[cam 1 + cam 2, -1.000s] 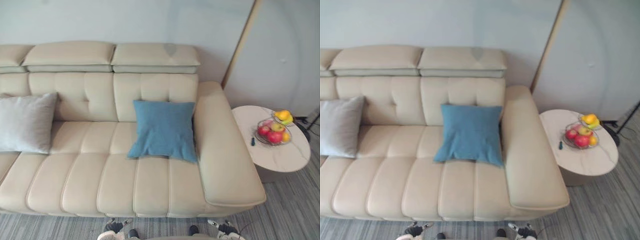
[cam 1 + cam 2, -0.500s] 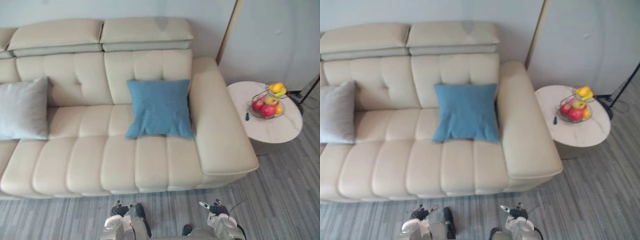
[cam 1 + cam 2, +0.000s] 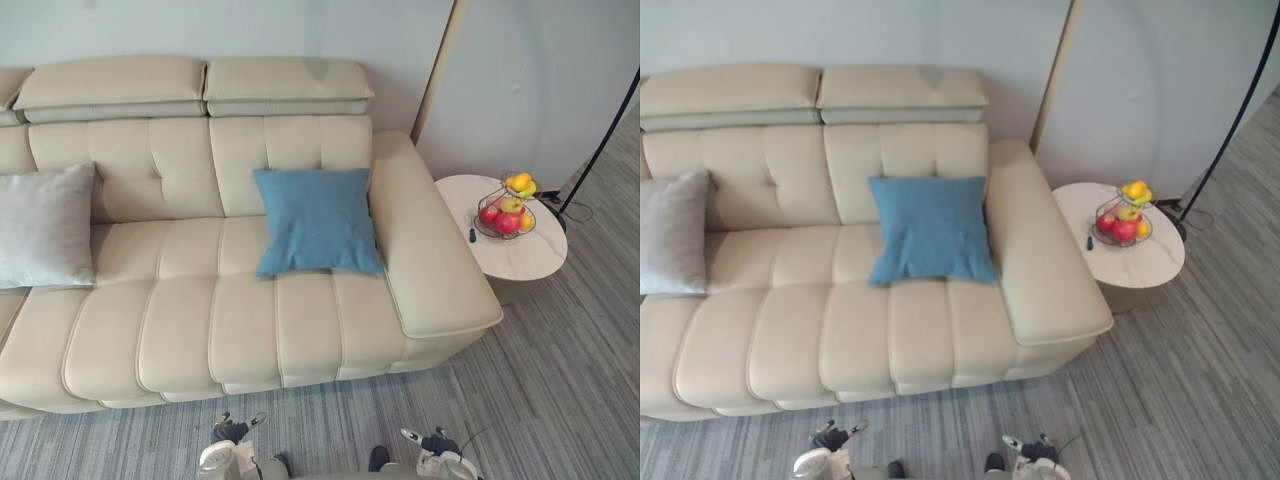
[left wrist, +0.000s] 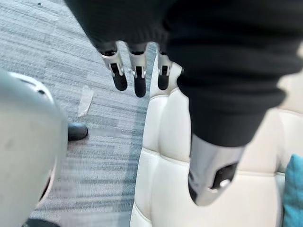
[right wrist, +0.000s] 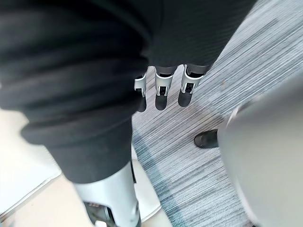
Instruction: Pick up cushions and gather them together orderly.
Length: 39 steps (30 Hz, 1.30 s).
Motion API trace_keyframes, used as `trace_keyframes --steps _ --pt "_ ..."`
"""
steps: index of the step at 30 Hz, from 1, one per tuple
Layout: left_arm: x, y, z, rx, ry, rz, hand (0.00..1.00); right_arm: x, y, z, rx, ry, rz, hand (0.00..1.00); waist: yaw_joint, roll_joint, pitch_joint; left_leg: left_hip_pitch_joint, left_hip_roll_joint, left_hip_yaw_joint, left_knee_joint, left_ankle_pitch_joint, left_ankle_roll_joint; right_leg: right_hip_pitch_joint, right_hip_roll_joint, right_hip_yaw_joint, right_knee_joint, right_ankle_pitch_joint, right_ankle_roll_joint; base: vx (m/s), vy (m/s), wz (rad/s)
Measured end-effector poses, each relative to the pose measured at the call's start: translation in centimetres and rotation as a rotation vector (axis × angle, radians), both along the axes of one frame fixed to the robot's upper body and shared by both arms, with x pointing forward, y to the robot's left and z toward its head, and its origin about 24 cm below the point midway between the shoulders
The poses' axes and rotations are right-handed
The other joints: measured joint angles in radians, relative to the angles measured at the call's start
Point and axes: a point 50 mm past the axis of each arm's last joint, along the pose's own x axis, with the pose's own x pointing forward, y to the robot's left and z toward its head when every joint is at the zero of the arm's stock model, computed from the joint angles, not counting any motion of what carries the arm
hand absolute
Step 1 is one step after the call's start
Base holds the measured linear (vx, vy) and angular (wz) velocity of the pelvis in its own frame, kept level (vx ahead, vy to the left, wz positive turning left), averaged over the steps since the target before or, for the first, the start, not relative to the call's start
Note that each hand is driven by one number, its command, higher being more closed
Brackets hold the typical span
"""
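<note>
A blue cushion (image 3: 318, 220) leans against the back of the cream sofa (image 3: 180, 330), close to its right armrest. A grey cushion (image 3: 45, 225) stands propped at the sofa's far left. Both my hands hang low over the floor in front of the sofa, far from the cushions. The left hand (image 3: 232, 440) sits at the bottom edge; its fingers (image 4: 138, 75) are straight and hold nothing, with the sofa seat (image 4: 165, 156) past them. The right hand (image 3: 430, 445) is also low, and its fingers (image 5: 161, 92) are straight and empty above the striped floor.
A round side table (image 3: 520, 262) stands right of the armrest with a wire fruit basket (image 3: 505, 210) and a small dark object (image 3: 471, 236) on it. A thin black lamp pole (image 3: 600, 130) rises at the far right. Grey striped floor (image 3: 560, 380) lies before the sofa.
The camera has shifted, so the sofa looks smaller and more floor and the lamp pole show at the right. Cushions lie as before. Both hands stay low.
</note>
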Motion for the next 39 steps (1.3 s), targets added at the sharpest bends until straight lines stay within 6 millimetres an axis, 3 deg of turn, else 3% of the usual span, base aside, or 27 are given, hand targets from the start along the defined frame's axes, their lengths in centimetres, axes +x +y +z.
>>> trace_keyframes --steps 2,3,15,22,24,28,29,30,31,33,35,37,38,39 --pt "-1.1 0.0 -0.4 -0.003 0.04 0.002 0.0 -0.2 -0.4 0.0 -0.004 0.008 -0.011 0.0 -0.001 0.004 -0.012 0.025 -0.009 -0.01 -0.043 0.025 0.0 0.009 0.0 -0.004 -0.007 -0.003 0.004 0.02 0.002 0.06" --pt "-2.0 0.6 -0.8 0.007 0.088 -0.032 0.0 -1.0 -1.2 -0.4 0.002 0.057 -0.035 0.0 -0.012 0.004 -0.019 0.116 -0.006 -0.063 -0.151 0.064 -0.011 0.065 0.033 -0.025 -0.036 -0.024 -0.003 0.0 0.0 0.0" --pt "-2.4 0.7 -0.9 -0.033 0.094 0.008 0.0 -1.7 -1.4 -0.5 0.018 0.071 -0.077 0.0 -0.03 0.008 -0.018 0.125 -0.001 -0.04 -0.155 0.063 -0.012 0.066 0.034 -0.019 -0.038 -0.022 0.0 0.0 0.0 -0.03" --pt "-2.8 0.3 -1.1 -0.104 0.098 0.064 0.0 -1.7 -1.4 -0.5 0.051 0.053 -0.108 0.0 -0.041 0.023 0.004 0.157 0.041 0.112 -0.1 0.005 -0.049 0.048 0.081 0.126 -0.066 0.01 -0.007 -0.04 -0.026 -0.67" --pt "-2.0 0.0 -1.0 -0.113 0.082 0.059 0.0 -1.5 -1.6 -0.3 0.043 0.041 -0.106 0.0 -0.052 0.021 0.008 0.146 0.054 0.154 -0.099 0.0 -0.056 0.016 0.097 0.165 -0.075 0.024 -0.01 -0.01 -0.047 -0.65" --pt "-1.9 0.1 -1.0 -0.121 0.073 0.09 0.0 0.1 -0.7 0.1 0.047 -0.008 -0.061 0.0 -0.052 0.026 0.025 0.146 0.106 0.356 -0.034 -0.045 -0.089 -0.085 0.177 0.295 -0.057 0.071 -0.037 -0.01 -0.075 -1.54" --pt "-1.9 0.4 -1.0 -0.113 0.07 0.098 0.0 1.0 -0.4 0.3 0.051 -0.028 -0.035 0.0 -0.048 0.02 0.027 0.134 0.128 0.441 -0.002 -0.048 -0.085 -0.145 0.204 0.19 -0.056 0.109 -0.098 0.05 -0.174 -2.35" --pt "-1.9 0.6 -0.9 -0.106 0.069 0.095 0.0 1.5 -0.4 0.4 0.051 -0.038 -0.029 0.0 -0.041 0.016 0.025 0.13 0.137 0.469 0.005 -0.049 -0.084 -0.165 0.2 0.125 -0.055 0.093 -0.135 0.07 -0.221 -2.33" --pt "-1.4 0.3 -0.8 -0.107 0.059 0.076 0.0 2.2 -0.8 0.6 0.038 -0.054 -0.026 0.0 -0.045 0.028 0.033 0.137 0.147 0.528 0.002 -0.05 -0.082 -0.192 0.168 -0.097 -0.007 0.049 -0.167 0.06 -0.152 -1.53" --pt "-0.5 0.0 -0.7 -0.108 0.043 0.055 0.0 1.3 -1.0 0.4 0.034 -0.033 -0.048 0.0 -0.05 0.033 0.042 0.163 0.156 0.57 0.002 -0.051 -0.083 -0.194 0.125 -0.298 0.039 0.053 -0.162 0.09 -0.127 -1.28" --pt "0.5 -1.2 -0.6 -0.137 0.023 0.033 0.0 0.9 -1.9 0.5 0.018 -0.034 -0.077 0.0 -0.064 0.063 0.057 0.214 0.162 0.587 0.007 -0.03 -0.108 -0.18 0.145 -0.293 0.081 0.013 -0.169 0.15 -0.174 -0.87" --pt "0.8 -2.2 -0.6 -0.162 0.014 0.023 0.0 0.9 -2.5 0.6 0.004 -0.037 -0.085 0.0 -0.075 0.069 0.064 0.226 0.189 0.576 0.107 -0.022 -0.119 -0.186 0.134 -0.267 0.164 -0.054 -0.162 0.11 -0.095 -0.51" --pt "0.7 -2.5 -0.6 -0.17 0.02 0.023 0.0 0.7 -2.5 0.6 0.005 -0.035 -0.086 0.0 -0.083 0.06 0.069 0.215 0.234 0.565 0.258 -0.022 -0.119 -0.179 0.124 -0.242 0.211 -0.094 -0.162 0.12 -0.127 -0.57" --pt "0.7 -2.5 -0.6 -0.174 0.017 0.034 0.0 0.6 -2.2 0.5 0.012 -0.031 -0.088 0.0 -0.077 0.061 0.073 0.175 0.308 0.537 0.447 -0.001 -0.075 -0.16 0.136 -0.209 0.228 -0.128 -0.169 0.12 -0.143 -0.73"
